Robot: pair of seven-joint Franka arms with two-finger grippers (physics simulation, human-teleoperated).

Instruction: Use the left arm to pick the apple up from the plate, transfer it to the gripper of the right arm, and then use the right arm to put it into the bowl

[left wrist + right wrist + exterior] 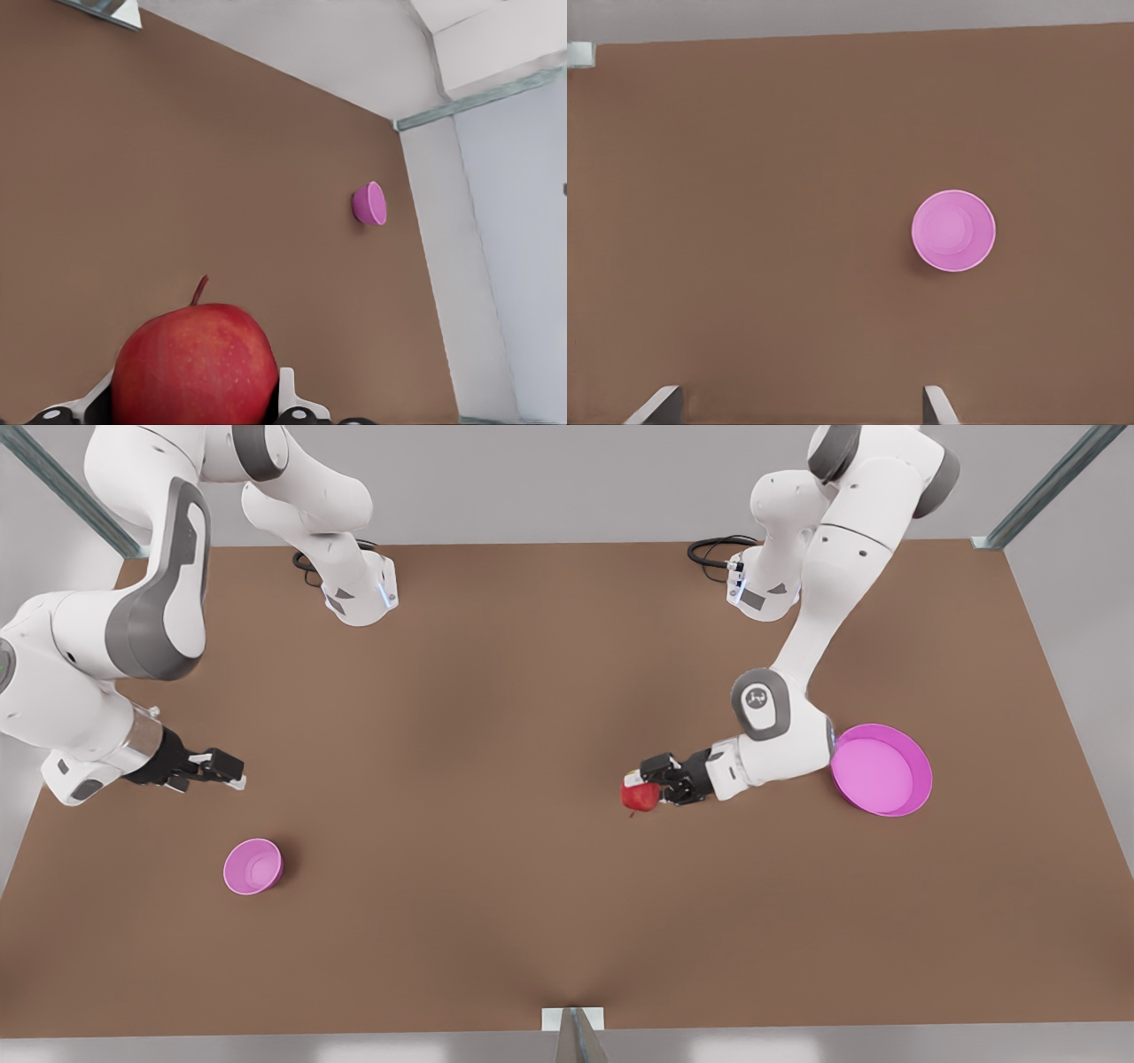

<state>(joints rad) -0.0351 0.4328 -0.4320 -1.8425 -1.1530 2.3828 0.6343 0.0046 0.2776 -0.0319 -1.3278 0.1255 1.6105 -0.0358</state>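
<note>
The red apple (640, 796) hangs just above the table near the middle, with my left gripper (641, 783) shut on it; that arm reaches in from the front view's right. In the left wrist view the apple (195, 365) sits between the two fingers (291, 400), stem pointing away. The pink plate (881, 769) lies behind that arm's wrist, with nothing on it. My right gripper (232, 772) hovers open at the front view's left, above and behind the small pink bowl (252, 865). The bowl (953, 230) lies ahead of the right gripper's (797, 412) spread fingertips, and stands far off as the bowl (369, 204) in the left wrist view.
The brown table (496, 691) stretches bare between the two grippers. Both arm bases (359, 593) stand at the far edge with cables beside them. A metal post (574, 1036) stands at the middle of the near edge.
</note>
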